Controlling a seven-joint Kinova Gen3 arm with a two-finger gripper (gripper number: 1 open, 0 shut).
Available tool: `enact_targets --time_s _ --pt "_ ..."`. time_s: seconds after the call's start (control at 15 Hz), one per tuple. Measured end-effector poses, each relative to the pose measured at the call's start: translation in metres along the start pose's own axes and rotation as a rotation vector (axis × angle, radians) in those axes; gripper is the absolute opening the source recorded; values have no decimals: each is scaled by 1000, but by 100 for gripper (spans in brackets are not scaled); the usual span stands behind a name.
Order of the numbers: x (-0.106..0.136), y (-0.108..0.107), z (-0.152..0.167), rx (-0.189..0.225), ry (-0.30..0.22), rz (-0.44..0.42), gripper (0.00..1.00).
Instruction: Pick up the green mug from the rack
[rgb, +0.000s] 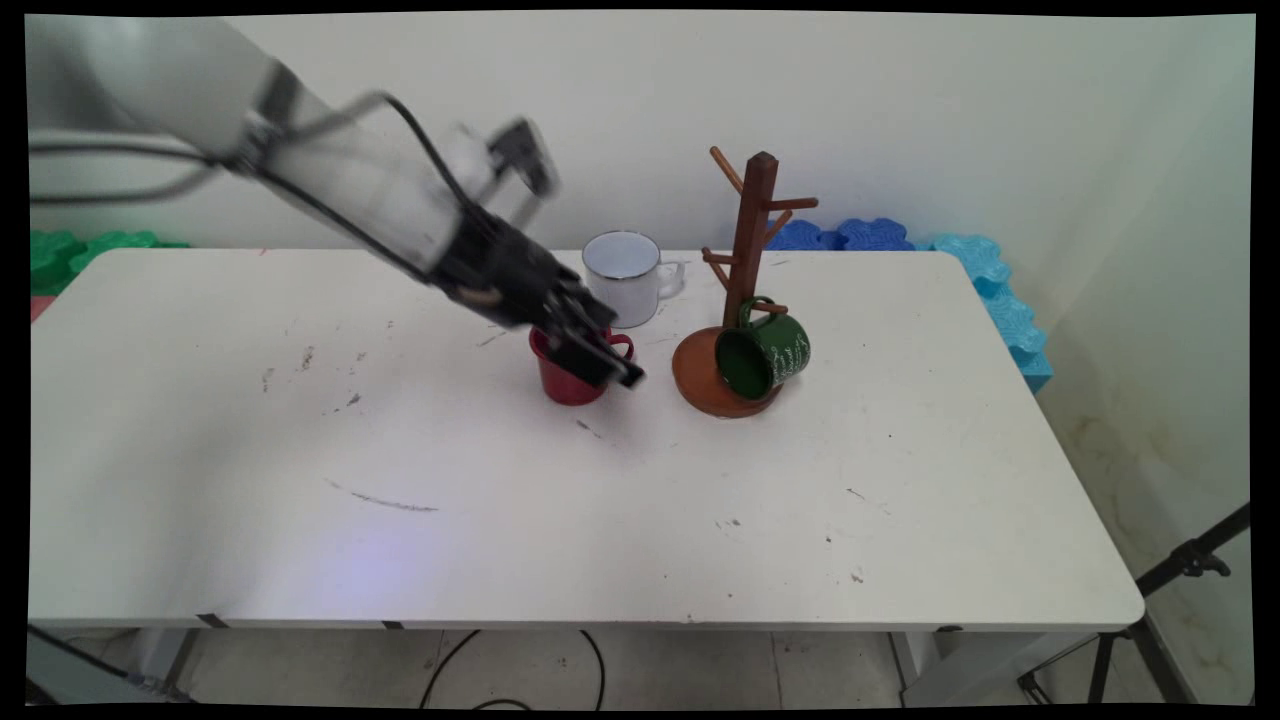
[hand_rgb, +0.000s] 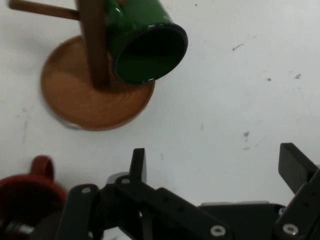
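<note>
the gripper (hand_rgb: 212, 172), fingers spread and empty, hovers just over a rigid red mug (rgb: 568, 378) beside a wooden mug tree (rgb: 752, 250) holding a green mug (rgb: 768, 352).

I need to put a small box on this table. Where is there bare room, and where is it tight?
Free: the wide near half of the table, the left part under the arm, and the right end beyond the mug tree. Crowded: the middle rear, where the open gripper hangs over the red mug, beside the white mug and hanging green mug.
</note>
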Motion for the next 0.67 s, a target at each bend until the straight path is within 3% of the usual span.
enact_targets --time_s 0.67 --pt "10 53 101 65 39 -24 100"
